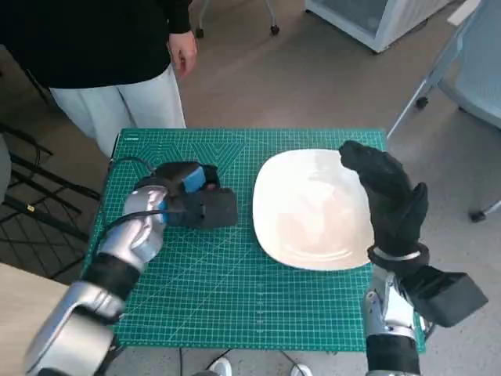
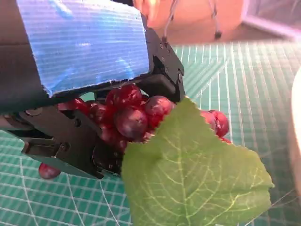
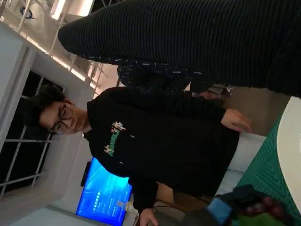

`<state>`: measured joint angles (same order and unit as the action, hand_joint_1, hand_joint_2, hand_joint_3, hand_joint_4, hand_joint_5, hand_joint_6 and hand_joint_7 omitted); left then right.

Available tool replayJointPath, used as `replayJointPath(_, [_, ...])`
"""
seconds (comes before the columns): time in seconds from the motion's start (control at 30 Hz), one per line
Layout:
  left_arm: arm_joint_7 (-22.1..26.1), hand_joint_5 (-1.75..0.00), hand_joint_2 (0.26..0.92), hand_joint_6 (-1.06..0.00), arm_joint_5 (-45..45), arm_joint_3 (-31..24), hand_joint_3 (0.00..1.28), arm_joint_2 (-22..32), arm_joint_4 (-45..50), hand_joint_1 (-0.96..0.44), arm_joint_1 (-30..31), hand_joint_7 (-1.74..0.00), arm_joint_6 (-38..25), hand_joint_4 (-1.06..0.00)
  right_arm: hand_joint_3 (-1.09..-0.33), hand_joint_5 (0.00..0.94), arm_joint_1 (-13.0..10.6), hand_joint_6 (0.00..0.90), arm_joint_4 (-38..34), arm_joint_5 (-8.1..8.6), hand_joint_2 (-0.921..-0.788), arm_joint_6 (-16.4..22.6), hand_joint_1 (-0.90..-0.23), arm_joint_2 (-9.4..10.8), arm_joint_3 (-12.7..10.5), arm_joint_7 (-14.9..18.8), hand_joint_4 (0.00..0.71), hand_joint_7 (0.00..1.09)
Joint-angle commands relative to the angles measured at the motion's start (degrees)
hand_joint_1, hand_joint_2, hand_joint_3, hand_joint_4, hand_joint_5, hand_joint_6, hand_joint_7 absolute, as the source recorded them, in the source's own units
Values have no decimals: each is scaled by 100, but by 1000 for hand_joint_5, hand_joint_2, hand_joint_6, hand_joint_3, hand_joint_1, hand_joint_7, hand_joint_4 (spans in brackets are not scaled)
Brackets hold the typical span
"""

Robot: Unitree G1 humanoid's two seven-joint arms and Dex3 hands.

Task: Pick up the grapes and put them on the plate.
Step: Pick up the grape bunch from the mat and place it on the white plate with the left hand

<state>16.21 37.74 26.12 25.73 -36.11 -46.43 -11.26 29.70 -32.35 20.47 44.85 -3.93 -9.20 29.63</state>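
A bunch of dark red grapes point(image 2: 134, 117) with a big green leaf point(image 2: 193, 174) lies under my left hand point(image 1: 192, 200), whose black fingers point(image 2: 66, 146) curl around the bunch on the green mat. In the head view the hand hides the grapes. The white plate point(image 1: 313, 207) sits on the mat to the right of that hand. My gloved right hand point(image 1: 387, 196) hovers over the plate's right edge, fingers spread and holding nothing. In the right wrist view the plate's rim point(image 3: 289, 155) and my left hand point(image 3: 237, 207) show at one side.
The green cutting mat point(image 1: 235, 298) covers the small table. A person in a black top and white trousers point(image 1: 117, 70) stands at the table's far left side. Chair legs and a white cabinet point(image 1: 376, 19) stand on the floor beyond.
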Motion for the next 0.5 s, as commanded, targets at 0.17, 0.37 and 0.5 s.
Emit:
replayJointPath(0.17, [174, -1405, 921, -462, -6, -483, 242, 485, 1825, 2, 656, -1361, -187, -452, -711, 2, 14, 65, -123, 42, -921, -51, -668, 59, -18, 34, 451, 424])
replayJointPath(0.37, [251, -1376, 921, -480, -34, -826, 225, 651, 2733, 2, 1013, -1345, -282, -474, -711, 1, 10, 63, -112, 48, -921, -57, -667, 74, -9, 41, 450, 426])
replayJointPath(0.5, [299, -1356, 921, -493, -14, -1008, 213, 727, 3210, 3, 1197, -1331, -319, -491, -711, 1, -2, 62, -97, 50, -921, -61, -667, 82, -1, 45, 450, 427])
